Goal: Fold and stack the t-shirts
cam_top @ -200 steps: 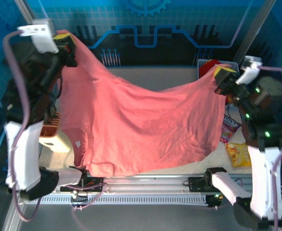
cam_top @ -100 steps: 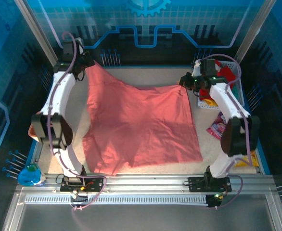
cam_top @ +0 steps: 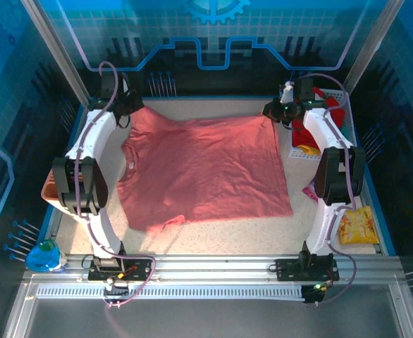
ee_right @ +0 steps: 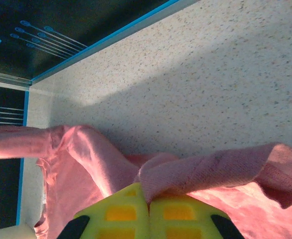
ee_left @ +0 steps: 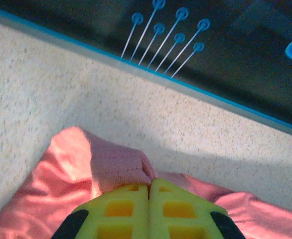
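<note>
Both far corners of the salmon-pink t-shirt (cam_top: 206, 169) are pinched. Left end effector (ee_left: 149, 181) is clamped tight on a cloth fold, right end effector (ee_right: 147, 195) likewise. Shirt lies spread on the counter (cam_top: 213, 236), near hem rumpled. Red t-shirt (cam_top: 331, 104) lies far right, beside the right arm.

The salmon-pink t-shirt (cam_top: 206, 169) lies spread, wrinkled, across the table (cam_top: 213, 243); the red t-shirt (cam_top: 304, 132) sits bunched far right.
</note>
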